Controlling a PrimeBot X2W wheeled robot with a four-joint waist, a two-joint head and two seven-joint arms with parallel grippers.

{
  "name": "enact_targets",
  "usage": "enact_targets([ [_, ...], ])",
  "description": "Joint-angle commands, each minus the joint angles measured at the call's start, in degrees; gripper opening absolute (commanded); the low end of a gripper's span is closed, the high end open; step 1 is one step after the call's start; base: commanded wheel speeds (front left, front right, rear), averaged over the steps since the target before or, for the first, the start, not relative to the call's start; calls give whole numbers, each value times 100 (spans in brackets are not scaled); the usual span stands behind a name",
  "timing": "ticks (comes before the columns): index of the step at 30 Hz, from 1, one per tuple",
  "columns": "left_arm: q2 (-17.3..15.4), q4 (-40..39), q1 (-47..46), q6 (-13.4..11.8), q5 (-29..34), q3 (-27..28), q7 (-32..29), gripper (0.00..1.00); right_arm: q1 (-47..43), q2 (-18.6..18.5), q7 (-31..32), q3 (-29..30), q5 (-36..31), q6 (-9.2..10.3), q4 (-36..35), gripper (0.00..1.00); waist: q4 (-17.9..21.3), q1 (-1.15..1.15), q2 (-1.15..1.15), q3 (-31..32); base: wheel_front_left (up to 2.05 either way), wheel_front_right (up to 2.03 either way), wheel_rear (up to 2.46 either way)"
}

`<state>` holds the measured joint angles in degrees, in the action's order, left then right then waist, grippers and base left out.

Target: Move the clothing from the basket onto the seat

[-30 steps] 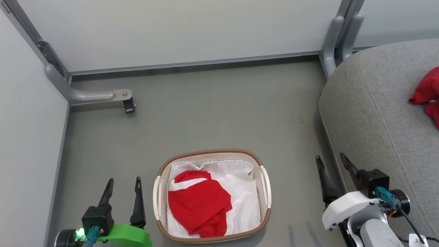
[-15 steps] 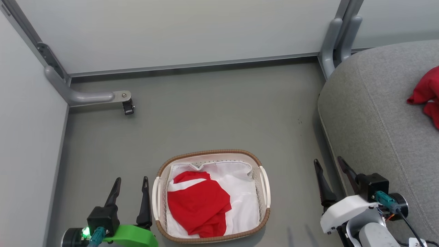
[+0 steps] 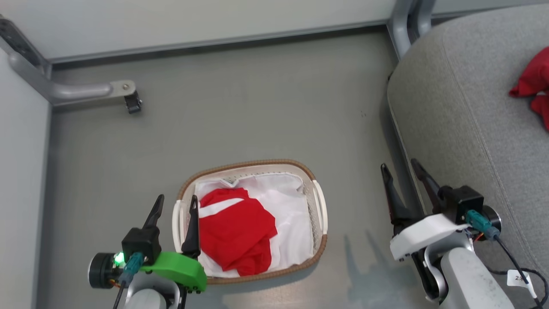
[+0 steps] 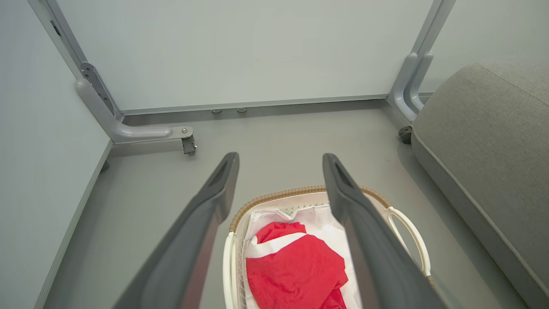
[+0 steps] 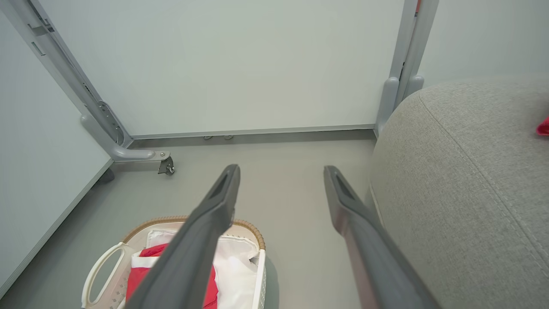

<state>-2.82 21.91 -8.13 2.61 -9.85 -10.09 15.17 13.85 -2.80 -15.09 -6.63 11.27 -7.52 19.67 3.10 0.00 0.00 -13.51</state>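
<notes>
The basket (image 3: 317,210) stands on the grey floor, cream with a brown woven rim and a white liner. A red garment with a white stripe (image 3: 233,229) lies crumpled in its left half, also seen in the left wrist view (image 4: 296,270). A second red garment (image 3: 534,86) lies on the grey seat (image 3: 463,107) at the right edge. My left gripper (image 3: 176,202) is open, its right finger over the basket's left rim. My right gripper (image 3: 401,165) is open and empty, between basket and seat. The seat (image 5: 463,171) fills the right of the right wrist view.
Pale partition walls (image 3: 193,17) close the back and left. A grey partition foot with a caster (image 3: 128,96) juts out at the left, and a grey post (image 3: 401,21) stands by the seat's far corner. Open floor (image 3: 257,107) lies beyond the basket.
The head camera has tilted down, shifting the whole scene up. My left gripper has moved right, from beside the basket to over its left rim. The red garment in the basket has not moved.
</notes>
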Motion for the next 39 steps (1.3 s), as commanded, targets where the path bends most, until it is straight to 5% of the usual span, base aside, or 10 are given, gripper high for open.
enact_targets([
  [1,-18,72,-177,43,39,-38,-4,100,118,-27,-11,22,67,6,-52,100,295,0,0,-461,0,0,0],
  [20,-51,1664,-1909,152,594,-148,-3,100,1040,-21,-11,-85,450,6,-547,100,858,0,0,-2383,0,0,0],
  [39,-472,3352,-3235,1,1147,-409,-3,100,1578,-23,-11,-249,777,6,-1159,100,1207,0,0,-3482,0,0,0],
])
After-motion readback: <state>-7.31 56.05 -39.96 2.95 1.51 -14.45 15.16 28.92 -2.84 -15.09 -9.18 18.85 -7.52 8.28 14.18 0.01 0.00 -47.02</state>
